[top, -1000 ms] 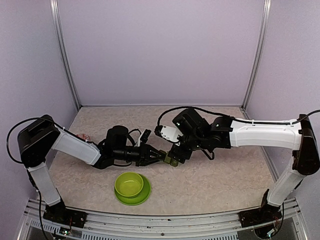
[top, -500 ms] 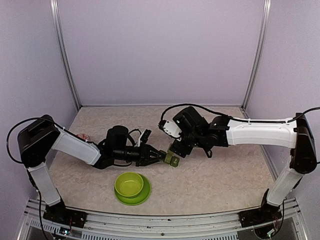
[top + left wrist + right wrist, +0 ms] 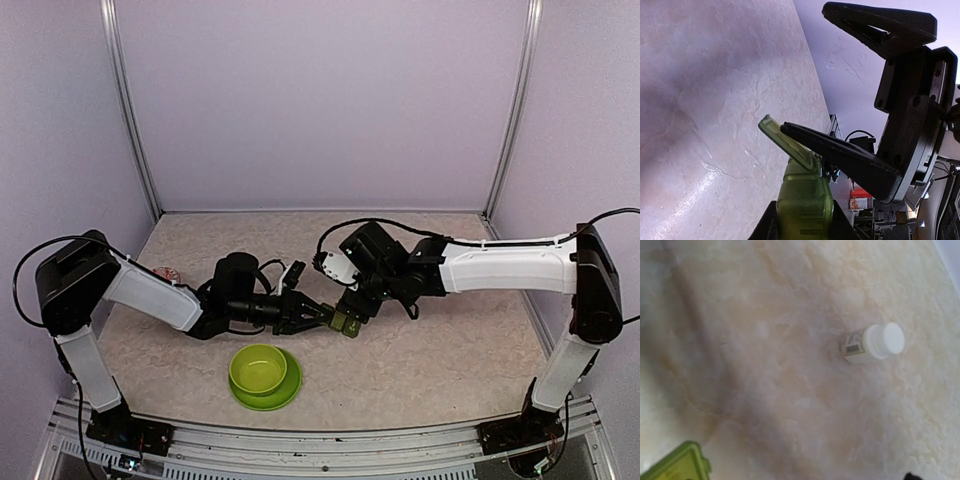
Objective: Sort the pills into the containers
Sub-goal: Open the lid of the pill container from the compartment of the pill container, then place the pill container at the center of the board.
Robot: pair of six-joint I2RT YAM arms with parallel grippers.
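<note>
My left gripper (image 3: 325,318) is shut on the containers, a small dark green pill box (image 3: 346,322), held out to the right well above the table. In the left wrist view the pill box (image 3: 805,205) sits between my left gripper (image 3: 805,222) jaws. Its end lid (image 3: 785,142) is tipped up. My right gripper (image 3: 352,306) stands open right at the box. One of its black fingers (image 3: 840,155) lies along the raised lid and the other (image 3: 880,25) is far above. No loose pills show. A white pill bottle (image 3: 872,344) stands upright.
A lime-green bowl on its plate (image 3: 262,372) stands near the front, just below the grippers. A small pink object (image 3: 166,272) lies at the left by the left arm. A green corner (image 3: 680,464) shows at the right wrist view's bottom edge.
The right gripper rose slightly off the pill box, then came back down to its end, and the right arm shifted left. The left arm kept its hold almost still.
</note>
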